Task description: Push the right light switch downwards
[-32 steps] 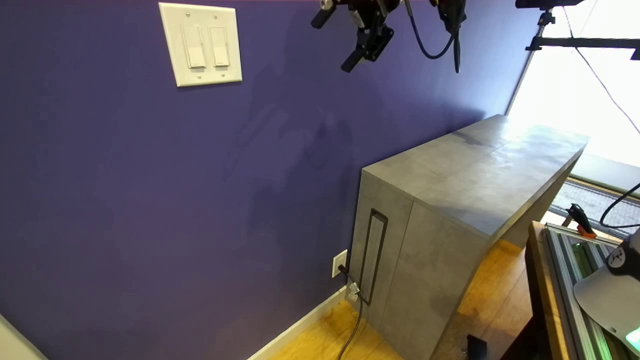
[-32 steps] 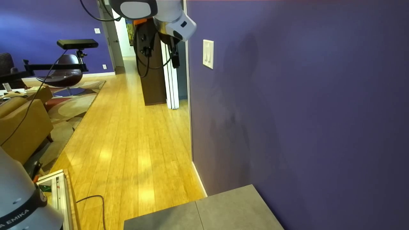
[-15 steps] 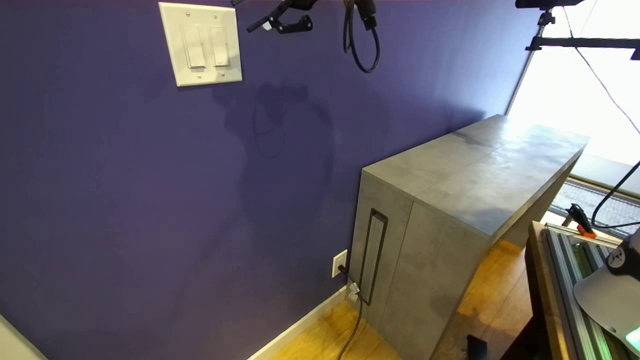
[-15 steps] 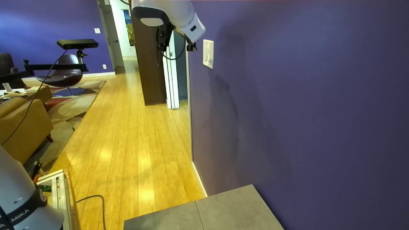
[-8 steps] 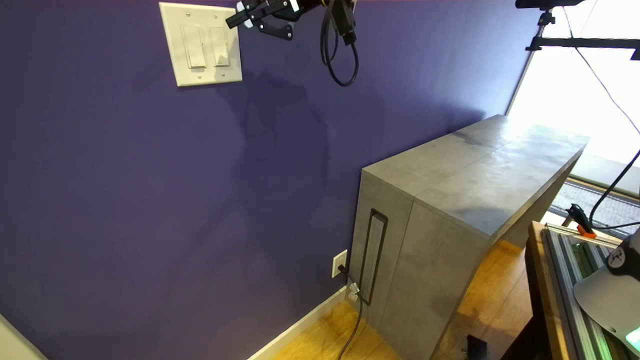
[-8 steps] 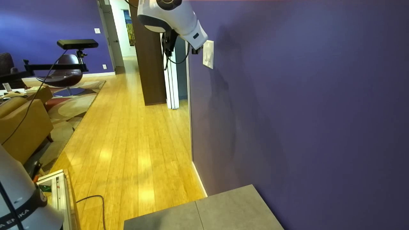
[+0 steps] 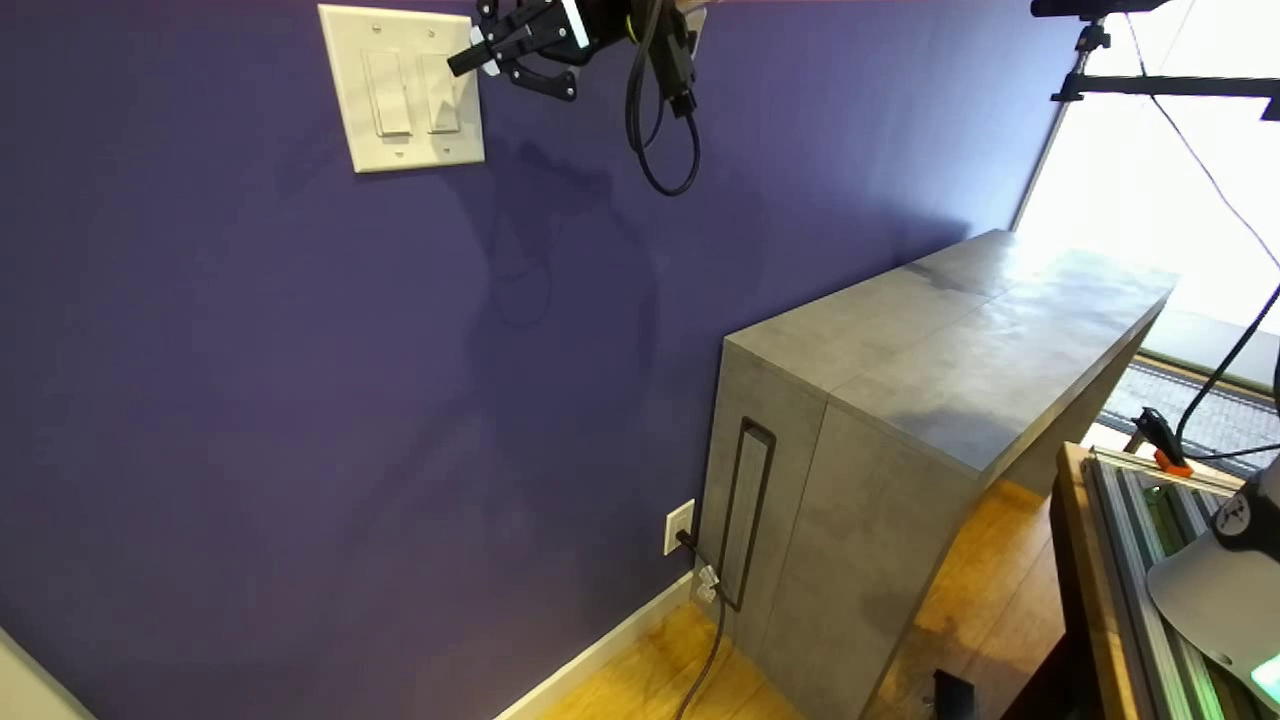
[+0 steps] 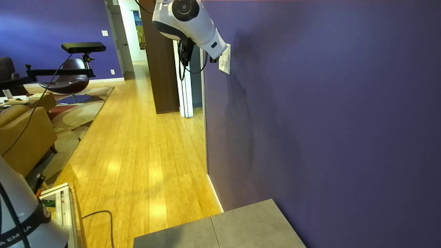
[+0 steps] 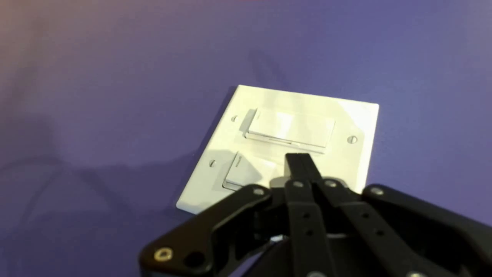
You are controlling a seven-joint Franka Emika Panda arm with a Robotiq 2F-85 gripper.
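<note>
In an exterior view, the tool [image 7: 463, 62], spread earlier, is closed, its tip now over the upper part of the right switch [image 7: 440, 100], up and left of the nearest corner of the counter [image 7: 900, 345]. In an exterior view, the arm [image 8: 194, 29] newly overlaps the wall plate [image 8: 225, 69]. In the wrist view, the tip hides part of that switch; contact is unclear.
</note>
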